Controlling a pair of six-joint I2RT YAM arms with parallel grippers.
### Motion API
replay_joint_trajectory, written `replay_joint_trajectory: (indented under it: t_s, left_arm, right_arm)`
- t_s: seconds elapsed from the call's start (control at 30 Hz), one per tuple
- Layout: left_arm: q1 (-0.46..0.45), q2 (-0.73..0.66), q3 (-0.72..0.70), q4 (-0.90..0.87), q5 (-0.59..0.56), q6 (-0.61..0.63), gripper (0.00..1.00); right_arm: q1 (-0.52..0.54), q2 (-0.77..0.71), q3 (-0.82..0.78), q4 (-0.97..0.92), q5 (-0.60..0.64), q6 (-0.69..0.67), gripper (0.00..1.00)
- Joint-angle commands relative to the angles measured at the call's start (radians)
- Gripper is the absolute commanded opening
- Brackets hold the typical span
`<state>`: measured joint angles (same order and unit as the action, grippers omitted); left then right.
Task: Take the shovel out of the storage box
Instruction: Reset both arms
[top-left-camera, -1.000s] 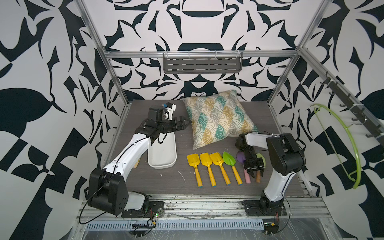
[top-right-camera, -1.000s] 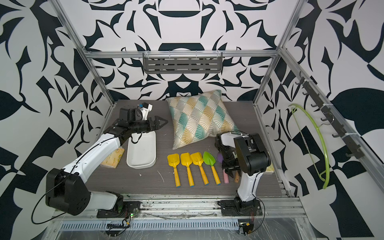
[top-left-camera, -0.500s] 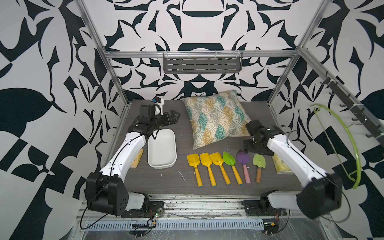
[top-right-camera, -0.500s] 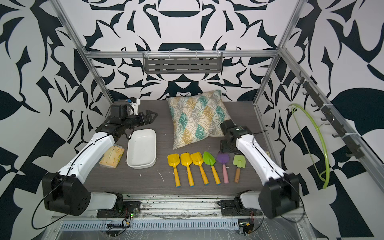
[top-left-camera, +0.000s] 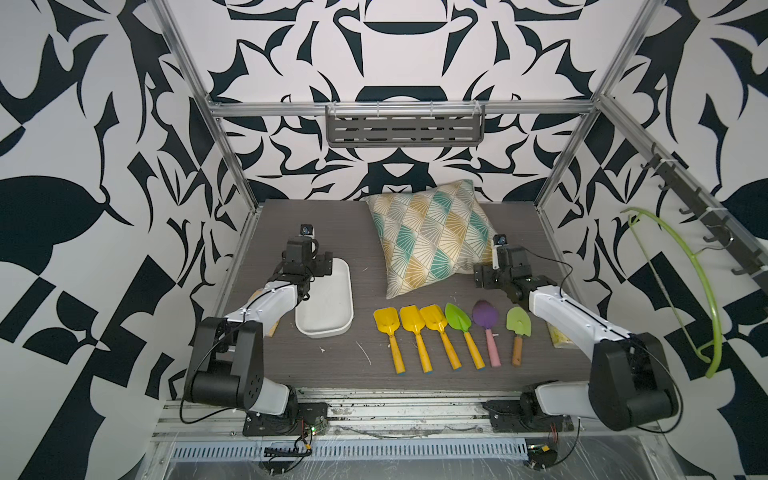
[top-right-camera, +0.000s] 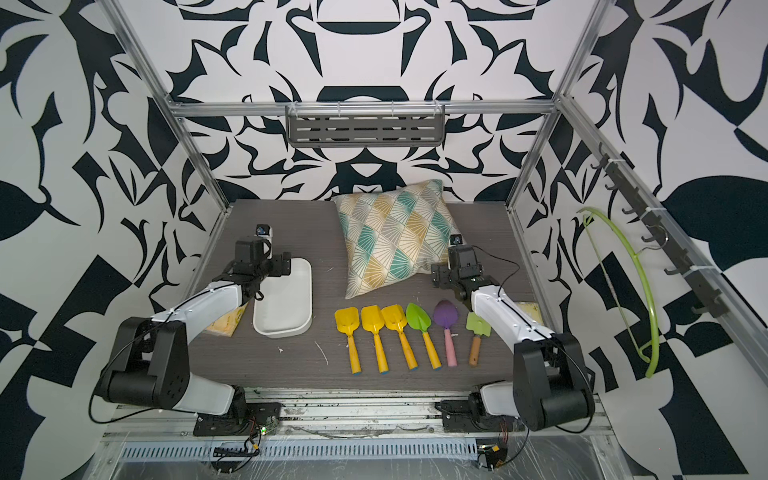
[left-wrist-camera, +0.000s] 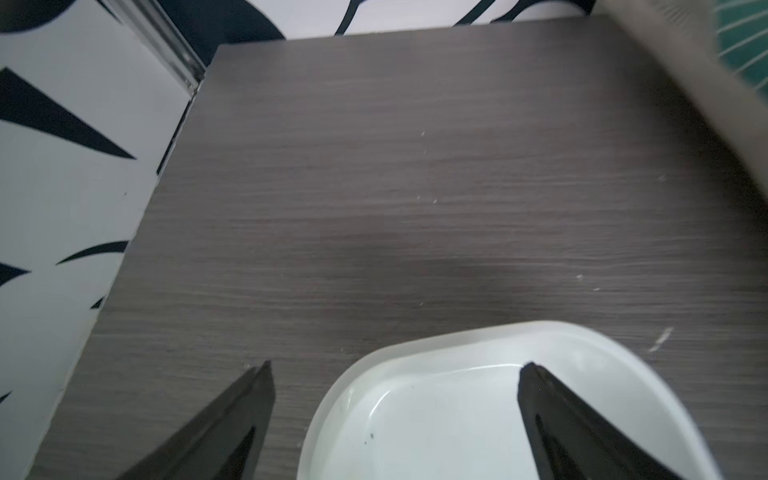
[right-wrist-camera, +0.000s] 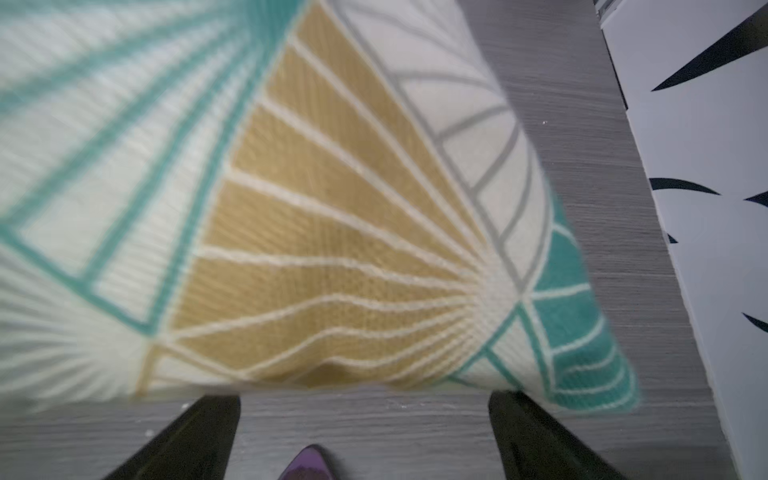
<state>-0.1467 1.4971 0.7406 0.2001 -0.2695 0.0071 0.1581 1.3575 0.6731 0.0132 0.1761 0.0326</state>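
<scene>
Table (top-left-camera: 332, 232) bearing pillow (top-left-camera: 428, 237) at rear centre. Storage box (top-left-camera: 324, 332): left of pillow; visible floor bare, apparently empty, though part is hidden under left arm. Six shovels in row on table, right of box, none inside: three yellow shovels (top-left-camera: 411, 319), green shovel (top-left-camera: 458, 318), purple shovel (top-left-camera: 485, 314), small green shovel (top-left-camera: 518, 322). Likely light, stiff, smooth plastic; grasp across slim handle. Left gripper (left-wrist-camera: 395, 368): jaws spread, empty, over box's end rim. Right gripper (right-wrist-camera: 365, 399): jaws spread, empty, beside pillow edge, above purple shovel's tip.

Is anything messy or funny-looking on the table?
Nothing is spilled or broken. Six shovels lie in a tidy row beside the storage box, which looks empty. The only untidy bits: small white scratch marks on the table near the box, and the pillow sits crooked.
</scene>
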Motion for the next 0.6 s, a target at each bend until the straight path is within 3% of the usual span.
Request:
replay_joint_trajectory:
  t_s: [0.0,0.1,0.17,0.3,0.4,0.5,0.57]
  left_arm:
    - [0.025,-0.012,-0.053,0.217,-0.059,0.042,0.99]
    - [0.058,-0.020,-0.086,0.296,-0.038,0.028,0.99]
    - [0.067,-0.032,-0.092,0.286,0.012,0.037,0.99]
    - [0.070,-0.104,-0.155,0.280,0.008,0.027,0.99]
    - [0.068,-0.150,-0.207,0.275,0.059,-0.014,0.99]
    - [0.073,-0.070,-0.262,0.428,0.020,-0.051,0.99]
    - [0.070,0.028,-0.252,0.493,0.051,-0.034,0.99]
  right_arm:
    - [-0.009,0.015,-0.039,0.344,-0.008,-0.123,1.00]
    - [-0.033,0.042,-0.092,0.435,0.036,-0.124,1.00]
    - [-0.072,0.024,-0.119,0.480,-0.042,-0.105,1.00]
    - [-0.091,0.018,-0.096,0.343,-0.126,-0.068,0.96]
    - [-0.091,0.054,-0.216,0.536,-0.111,-0.041,0.96]
    - [-0.091,0.078,-0.223,0.614,-0.133,-0.074,0.96]
    - [-0.094,0.137,-0.224,0.657,-0.121,-0.071,0.96]
